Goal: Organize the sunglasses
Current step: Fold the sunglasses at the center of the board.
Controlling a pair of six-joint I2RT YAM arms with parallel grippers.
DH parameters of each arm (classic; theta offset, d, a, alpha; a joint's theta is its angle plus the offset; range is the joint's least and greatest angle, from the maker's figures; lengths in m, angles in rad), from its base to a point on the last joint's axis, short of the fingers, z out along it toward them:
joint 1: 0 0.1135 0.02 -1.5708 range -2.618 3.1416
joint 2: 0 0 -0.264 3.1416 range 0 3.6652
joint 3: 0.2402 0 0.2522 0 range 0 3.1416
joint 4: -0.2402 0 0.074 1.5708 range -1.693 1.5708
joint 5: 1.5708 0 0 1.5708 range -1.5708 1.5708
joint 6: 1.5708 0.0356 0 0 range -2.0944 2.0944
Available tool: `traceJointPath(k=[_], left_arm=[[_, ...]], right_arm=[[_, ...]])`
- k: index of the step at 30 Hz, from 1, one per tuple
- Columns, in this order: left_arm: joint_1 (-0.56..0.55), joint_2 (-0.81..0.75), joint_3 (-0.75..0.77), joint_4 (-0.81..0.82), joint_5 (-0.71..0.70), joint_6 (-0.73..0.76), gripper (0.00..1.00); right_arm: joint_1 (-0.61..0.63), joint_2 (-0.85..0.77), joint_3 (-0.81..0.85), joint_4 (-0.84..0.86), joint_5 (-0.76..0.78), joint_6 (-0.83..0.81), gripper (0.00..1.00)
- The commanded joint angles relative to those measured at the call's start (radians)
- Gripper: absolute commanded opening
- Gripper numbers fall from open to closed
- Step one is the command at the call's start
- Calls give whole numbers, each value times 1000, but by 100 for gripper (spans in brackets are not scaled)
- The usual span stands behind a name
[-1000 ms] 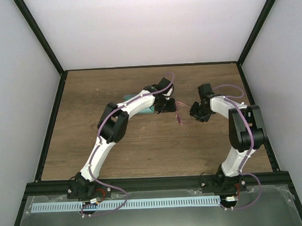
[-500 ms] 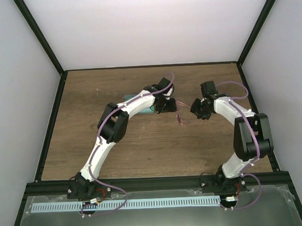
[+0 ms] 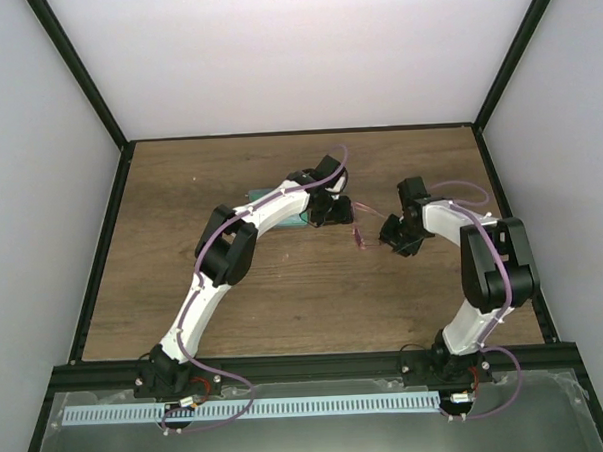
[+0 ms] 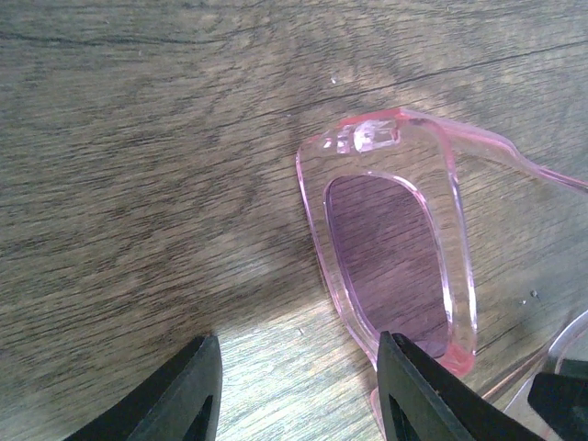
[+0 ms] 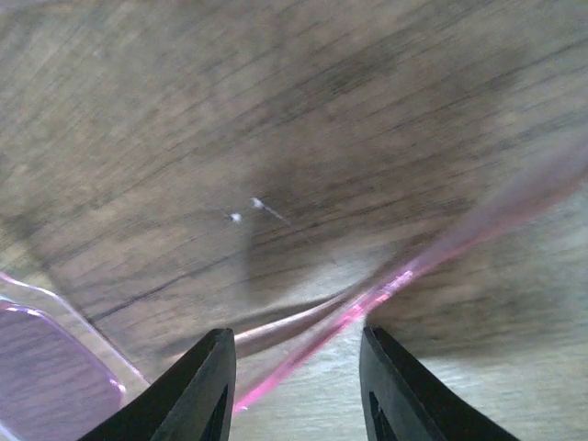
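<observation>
Wood-grain table (image 3: 315,295), pale walls (image 3: 294,56)

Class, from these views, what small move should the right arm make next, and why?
Probably close the right gripper: its fingers stand open, and the thin pink temple arm of the sunglasses runs between them, so closing should catch it.

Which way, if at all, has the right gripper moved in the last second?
Yes: the right gripper slid slightly down the view, away from the table's far edge.
</observation>
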Motion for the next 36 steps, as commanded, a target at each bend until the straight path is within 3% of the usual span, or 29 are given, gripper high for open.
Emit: traceJointPath(k=[1,13,21,33,36], left_arm=[[-12,47,9,-20,6,2,49],[-12,64,16,-31,16,10,49],[-11,74,34,-35,23,12,50],[-11,88,49,-35,31,17,50],[-9,91,49,-39,30,21,50]], right_arm=[[-8,72,65,4,6,-13,40],[16,197,163,34,-21,-77,38],[84,320,288,-38,30,-147,24],[177,375,384,-75,109,-246,23],[185,349,389,-75,127,-253,28]])
